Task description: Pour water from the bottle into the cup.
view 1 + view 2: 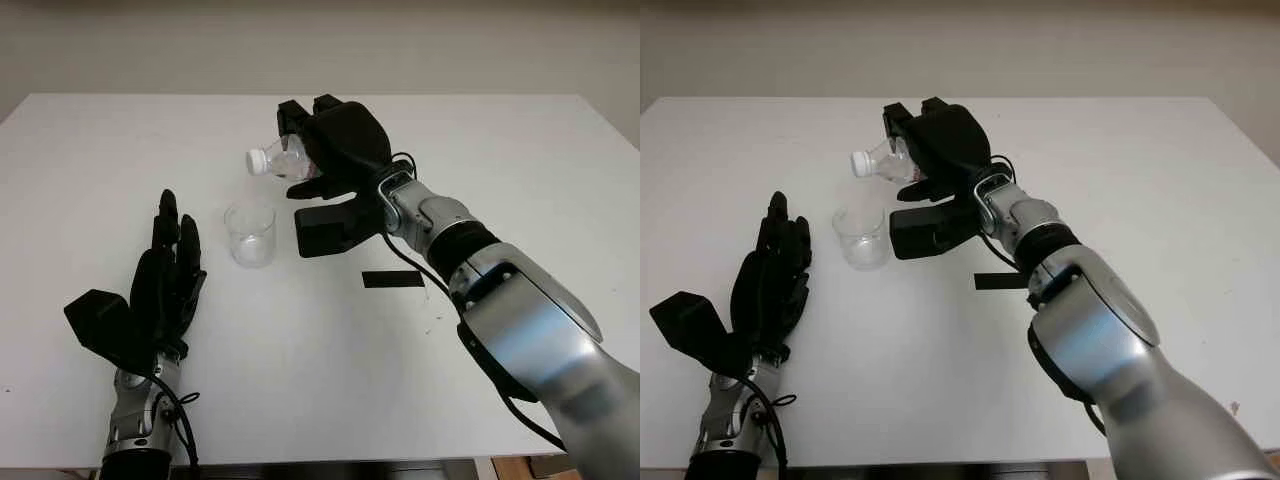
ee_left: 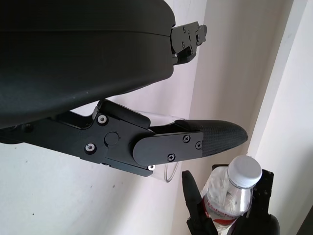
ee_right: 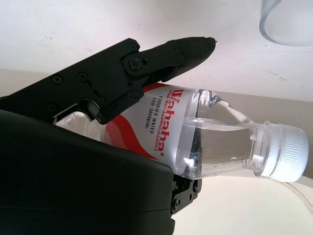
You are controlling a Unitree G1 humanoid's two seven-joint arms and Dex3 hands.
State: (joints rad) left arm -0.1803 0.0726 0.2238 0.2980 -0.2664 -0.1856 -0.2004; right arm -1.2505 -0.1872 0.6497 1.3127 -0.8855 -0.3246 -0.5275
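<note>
My right hand (image 1: 300, 150) is shut on a small clear water bottle (image 1: 275, 158) with a red and white label. It holds the bottle lying almost level above the table, its white cap (image 3: 286, 156) still on and pointing left. The neck hangs just above and behind a clear plastic cup (image 1: 250, 233), which stands upright on the white table (image 1: 320, 380). Water fills the lower side of the bottle (image 3: 215, 142) up to the neck. My left hand (image 1: 172, 240) is open on the table to the left of the cup, apart from it.
A short strip of black tape (image 1: 393, 279) lies on the table to the right of the cup, under my right forearm. The table's far edge meets a pale wall.
</note>
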